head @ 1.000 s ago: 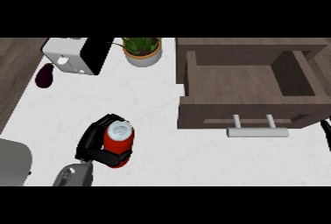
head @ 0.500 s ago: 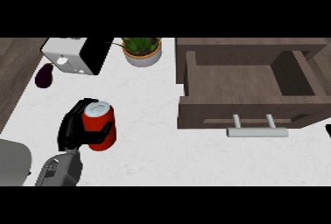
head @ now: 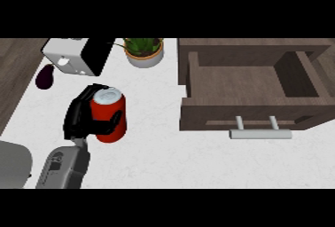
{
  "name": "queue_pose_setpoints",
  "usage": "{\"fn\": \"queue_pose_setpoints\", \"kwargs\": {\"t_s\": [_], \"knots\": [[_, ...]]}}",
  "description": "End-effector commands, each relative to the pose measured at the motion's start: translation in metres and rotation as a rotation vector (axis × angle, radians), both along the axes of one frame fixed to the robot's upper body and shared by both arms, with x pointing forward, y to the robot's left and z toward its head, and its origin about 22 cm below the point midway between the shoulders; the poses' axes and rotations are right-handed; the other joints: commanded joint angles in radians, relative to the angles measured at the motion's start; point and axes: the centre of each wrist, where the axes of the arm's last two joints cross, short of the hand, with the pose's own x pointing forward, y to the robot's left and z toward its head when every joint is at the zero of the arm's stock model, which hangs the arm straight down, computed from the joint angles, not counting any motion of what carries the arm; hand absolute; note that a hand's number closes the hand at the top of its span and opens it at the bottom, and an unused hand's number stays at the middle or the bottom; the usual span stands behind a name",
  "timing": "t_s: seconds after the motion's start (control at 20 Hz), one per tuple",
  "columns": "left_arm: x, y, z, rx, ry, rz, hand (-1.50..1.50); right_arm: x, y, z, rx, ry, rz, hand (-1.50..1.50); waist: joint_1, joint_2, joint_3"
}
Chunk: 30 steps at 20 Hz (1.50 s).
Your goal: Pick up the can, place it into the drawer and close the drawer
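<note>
The can [head: 108,115] is red with a silver top and sits in the left hand [head: 82,117], whose fingers wrap its far side while the thumb crosses its front. A second ago it showed lower on the counter [head: 170,159], nearer the view's bottom edge; half a second ago it had shifted up and left; now it shows larger and further up the view, which I read as the can being lifted clear and carried. That would mean the pick is done and the carry toward the drawer [head: 252,88] has begun. The drawer stands open, well to the right of the can, its handle [head: 259,133] facing the robot, and nothing shows inside it. The right hand is out of view. Behind the can sit a plant [head: 144,51], a toaster [head: 78,55] and an aubergine [head: 44,77], none of them in the path rightward.
</note>
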Motion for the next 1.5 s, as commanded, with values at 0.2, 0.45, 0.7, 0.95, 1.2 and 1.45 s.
{"fn": "queue_pose_setpoints", "kwargs": {"t_s": [0.2, 0.45, 0.7, 0.95, 1.2, 1.45], "knots": [[0.007, -0.054, 0.061, 0.009, -0.061, -0.064, 1.5, -0.011, 0.02, -0.001, -0.004, -0.01, -0.031, -1.5, 0.0, -0.001, 0.0], [0.036, -0.09, 0.122, 0.055, -0.062, -0.113, 1.5, -0.004, 0.007, -0.003, 0.002, -0.008, -0.021, -1.5, -0.004, 0.0, 0.0], [0.049, -0.131, 0.145, 0.082, -0.098, -0.138, 1.5, -0.004, 0.01, -0.002, -0.006, -0.006, -0.019, -1.5, -0.011, 0.002, 0.0], [0.053, -0.163, 0.18, 0.104, -0.126, -0.157, 1.5, -0.019, -0.004, -0.021, -0.005, 0.006, -0.023, -1.5, -0.013, 0.0, 0.001], [0.066, -0.191, 0.221, 0.087, -0.132, -0.167, 1.5, 0.0, 0.011, 0.001, -0.014, -0.002, -0.013, -1.5, -0.012, 0.002, 0.0], [0.085, -0.216, 0.232, 0.133, -0.13, -0.138, 1.5, -0.008, 0.004, -0.006, -0.014, -0.003, 0.015, -1.5, -0.024, 0.004, 0.001]]}}
